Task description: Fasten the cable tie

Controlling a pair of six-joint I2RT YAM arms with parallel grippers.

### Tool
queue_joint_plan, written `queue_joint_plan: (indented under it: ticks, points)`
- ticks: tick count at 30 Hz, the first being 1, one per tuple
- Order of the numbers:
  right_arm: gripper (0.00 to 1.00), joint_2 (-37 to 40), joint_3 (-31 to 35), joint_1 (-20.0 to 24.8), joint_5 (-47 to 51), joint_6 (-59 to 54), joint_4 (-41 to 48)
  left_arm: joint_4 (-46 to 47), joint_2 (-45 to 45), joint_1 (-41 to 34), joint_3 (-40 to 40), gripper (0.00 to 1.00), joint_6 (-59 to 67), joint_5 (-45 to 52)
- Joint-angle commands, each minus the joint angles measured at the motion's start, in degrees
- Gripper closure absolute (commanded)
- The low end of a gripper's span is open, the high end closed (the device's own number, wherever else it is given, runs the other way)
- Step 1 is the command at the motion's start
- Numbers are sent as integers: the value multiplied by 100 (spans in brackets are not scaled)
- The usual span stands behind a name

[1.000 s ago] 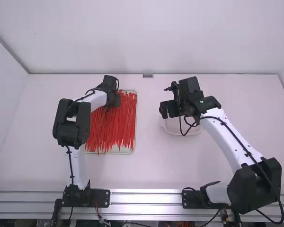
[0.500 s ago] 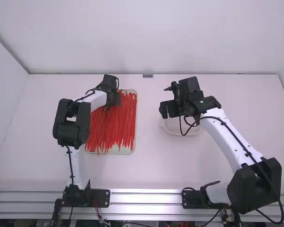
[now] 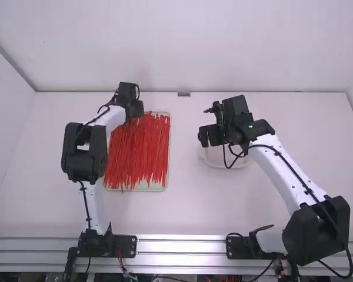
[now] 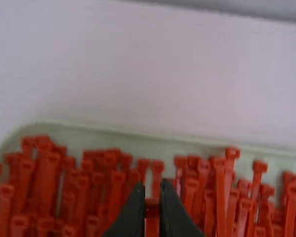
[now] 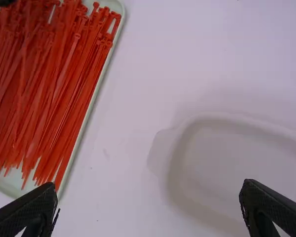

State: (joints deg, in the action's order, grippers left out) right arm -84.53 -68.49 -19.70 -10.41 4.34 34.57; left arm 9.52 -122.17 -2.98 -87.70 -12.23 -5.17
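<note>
Your left gripper [image 3: 131,108] is at the far edge of the flat pale green tray [image 3: 147,188], which lies on the white table [image 3: 47,153] left of the middle. The tray carries a thick pile of red plastic cable ties [image 3: 138,153], all lying about lengthwise, with their square heads toward the far rim. In the left wrist view you see the two black fingers [image 4: 134,212] drawn almost together, and one red tie from the pile [image 4: 151,211] is pinched between them just below its head. The other heads [image 4: 64,168] stand in a row on both sides of it, near the tray's far rim [image 4: 138,140].

Your right gripper [image 3: 215,133] hangs over the table right of the middle, above the left part of a clear, shallow plastic container with rounded corners [image 3: 209,160]. In the right wrist view its fingers [image 5: 32,207] are spread wide and they hold nothing. Between them you look down on the container [image 5: 227,163], and the tray [image 5: 12,187] with the ties [image 5: 39,74] lies to the side, well apart from the container.
</note>
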Motion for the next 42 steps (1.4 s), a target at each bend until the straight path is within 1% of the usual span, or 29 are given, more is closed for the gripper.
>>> queue_joint_plan:
  ticks: [1,4,5,6,9,14,15,18,20,26,27,28,31,32,33,34,36,37,38,39,42]
  points:
    - [2,63,66,15,-26,-7,2,24,588,39,-199,98,4,-48]
    - [2,63,68,15,-26,-7,-31,26,1012,24,-214,98,26,-50]
    - [2,63,66,15,-28,-7,-59,31,1375,35,-205,98,26,-46]
    - [2,63,66,15,-28,-7,-59,31,1412,42,-203,98,26,-48]
    - [2,63,66,15,-31,0,-116,131,2138,31,-190,98,90,-22]
    - [2,63,66,13,-42,0,-142,380,3080,-90,-162,98,306,-26]
    - [2,63,66,15,-214,-13,-201,466,3410,-133,-103,98,352,-48]
    - [2,63,66,15,-658,-195,-365,549,3926,-149,74,98,358,-46]
    - [2,63,66,15,-1088,-442,-549,595,4437,-164,354,98,258,-42]
    - [2,66,66,15,-2041,-765,-1150,586,5495,-168,1154,97,127,-28]
    - [2,66,66,15,-2330,-765,-1364,492,5796,-197,1480,98,105,-22]
    - [2,66,66,15,-2358,-763,-1386,481,5825,-199,1513,98,98,-20]
    - [2,66,66,13,-3095,-761,-1821,144,6411,-275,2273,98,-280,17]
    - [2,66,66,15,-3222,-763,-1891,70,6492,-293,2391,98,-317,20]
    - [2,63,66,15,-3646,-761,-2087,-146,6699,-365,2721,98,-415,22]
    - [2,63,66,15,-3742,-761,-2129,-201,6743,-385,2796,98,-442,22]
    - [2,63,66,-33,-4242,-761,-2387,-577,6988,-531,3244,98,-557,63]
    - [1,63,66,-48,-4297,-761,-2417,-645,7020,-555,3309,98,-555,96]
    - [2,63,66,-138,-4483,-756,-2566,-994,7134,-647,3606,98,-584,330]
    - [2,63,66,-201,-4538,-756,-2645,-1156,7176,-678,3738,98,-669,444]
    - [2,63,66,-474,-4527,-748,-2817,-1552,7259,-721,4065,98,-988,748]
